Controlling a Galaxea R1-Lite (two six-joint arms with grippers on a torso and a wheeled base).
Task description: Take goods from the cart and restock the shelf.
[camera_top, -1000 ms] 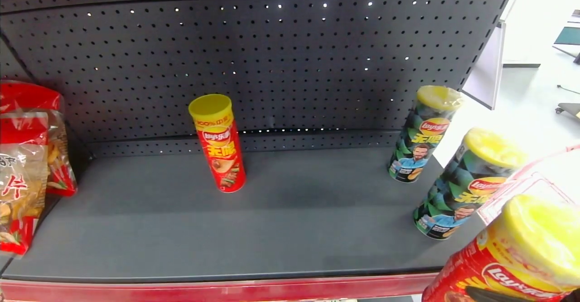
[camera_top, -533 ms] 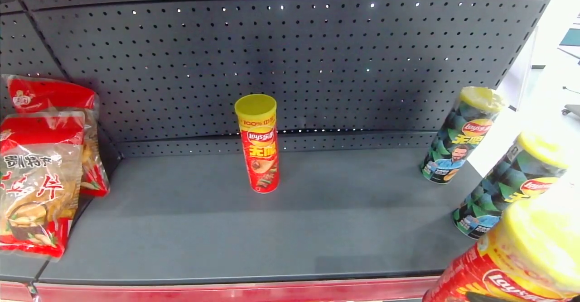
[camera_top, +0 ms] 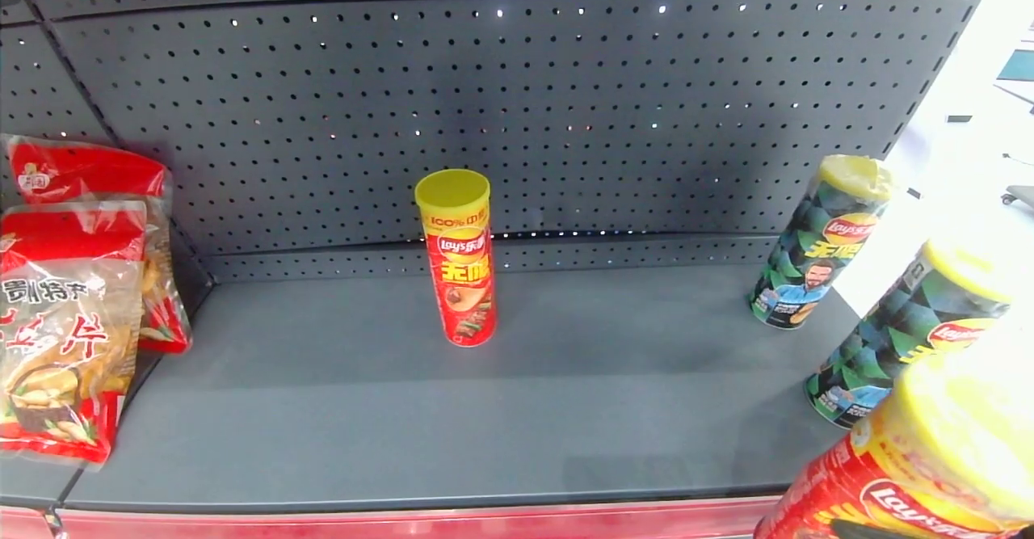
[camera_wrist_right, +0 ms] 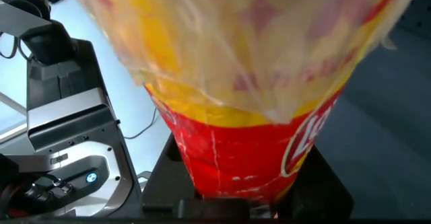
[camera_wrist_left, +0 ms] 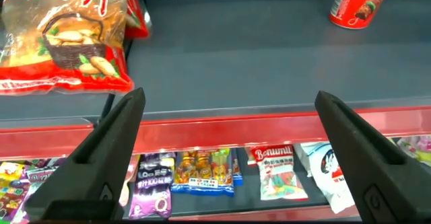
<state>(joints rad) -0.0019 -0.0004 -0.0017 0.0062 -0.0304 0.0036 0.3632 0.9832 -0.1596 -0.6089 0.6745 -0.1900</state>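
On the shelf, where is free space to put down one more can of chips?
Two bare patches: between the snack bags and the standing red can, and between that can and the green cans. The front strip of the shelf is bare too. The right end is crowded.

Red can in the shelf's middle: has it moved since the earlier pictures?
No. The red can keeps its gap to the rear green can; the camera shifted.

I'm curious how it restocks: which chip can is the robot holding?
The red can nearest the camera, in the right gripper. The other red can, the back green can and the front green can stand free on the shelf.
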